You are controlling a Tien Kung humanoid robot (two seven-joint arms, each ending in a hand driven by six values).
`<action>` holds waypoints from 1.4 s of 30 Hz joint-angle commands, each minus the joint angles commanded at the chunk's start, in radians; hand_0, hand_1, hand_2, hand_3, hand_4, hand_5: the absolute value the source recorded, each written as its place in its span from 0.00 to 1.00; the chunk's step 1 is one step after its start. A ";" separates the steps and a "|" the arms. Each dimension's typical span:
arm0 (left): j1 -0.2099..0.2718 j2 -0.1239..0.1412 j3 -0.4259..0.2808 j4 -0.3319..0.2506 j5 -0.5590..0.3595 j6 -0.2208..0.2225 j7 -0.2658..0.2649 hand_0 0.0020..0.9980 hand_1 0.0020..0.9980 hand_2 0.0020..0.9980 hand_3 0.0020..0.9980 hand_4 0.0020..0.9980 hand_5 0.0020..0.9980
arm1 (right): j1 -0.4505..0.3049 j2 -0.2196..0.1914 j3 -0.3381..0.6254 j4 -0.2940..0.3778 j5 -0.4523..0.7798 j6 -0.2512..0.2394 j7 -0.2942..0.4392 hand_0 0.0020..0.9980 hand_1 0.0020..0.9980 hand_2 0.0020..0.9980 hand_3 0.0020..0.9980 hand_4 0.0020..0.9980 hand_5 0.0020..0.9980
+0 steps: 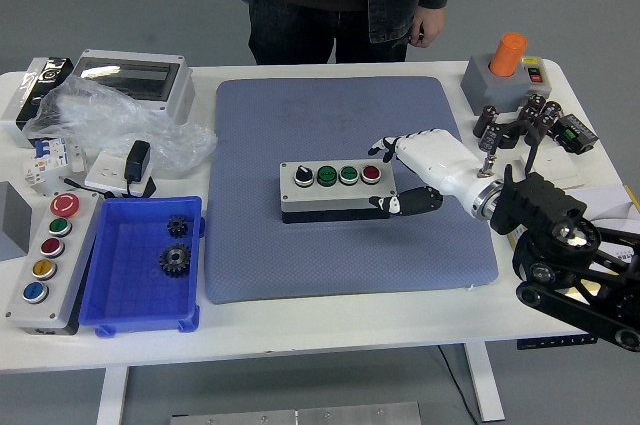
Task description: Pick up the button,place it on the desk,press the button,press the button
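A grey button box [336,190] with a black base lies in the middle of the blue-grey mat [300,125]. Its top carries a black selector knob, two green buttons and a red button [371,174] at the right end. My right hand [408,173], white with black fingertips, hovers just right of the box at its right end. Its fingers are spread and hold nothing; the thumb [395,204] points at the box's lower right corner. The left hand is out of sight.
A person stands behind the table's far edge with a hand [426,27] hanging down. At left are a blue bin [110,285] with gears, a second button box [45,260], a plastic bag [110,120] and a grey enclosure [135,80]. An orange-capped box [500,70] and capacitors [515,123] sit at back right.
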 joint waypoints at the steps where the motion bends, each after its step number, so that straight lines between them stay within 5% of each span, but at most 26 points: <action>1: 0.000 0.000 0.000 0.000 -0.001 0.000 0.000 0.67 0.69 0.62 0.64 0.61 0.41 | 0.001 0.000 -0.001 -0.002 -0.002 0.001 -0.001 0.65 0.68 0.70 0.76 0.77 0.45; 20: 0.002 0.003 0.007 0.001 -0.007 0.001 -0.002 0.67 0.69 0.62 0.64 0.61 0.41 | 0.009 -0.005 -0.026 0.005 -0.025 0.013 -0.020 0.65 0.67 0.67 0.74 0.68 0.39; 21: 0.002 0.003 0.006 0.001 -0.007 0.002 -0.002 0.67 0.69 0.62 0.64 0.61 0.41 | 0.009 -0.005 -0.027 0.006 -0.026 0.012 -0.021 0.64 0.65 0.60 0.74 0.64 0.37; 26: 0.005 0.001 0.007 0.001 -0.008 0.002 -0.003 0.67 0.69 0.62 0.64 0.61 0.41 | 0.008 -0.006 -0.019 0.010 -0.032 0.009 -0.025 0.64 0.65 0.60 0.74 0.64 0.37; 27: 0.006 0.001 0.007 0.001 -0.009 0.002 -0.003 0.67 0.69 0.62 0.64 0.61 0.41 | 0.008 -0.007 -0.018 0.011 -0.033 0.009 -0.026 0.61 0.55 0.47 0.75 0.48 0.21; 42: 0.003 0.000 0.003 0.000 -0.003 0.004 -0.006 0.67 0.69 0.62 0.64 0.61 0.41 | 0.028 -0.003 -0.046 0.007 -0.055 0.026 -0.043 0.54 0.47 0.35 0.78 0.48 0.17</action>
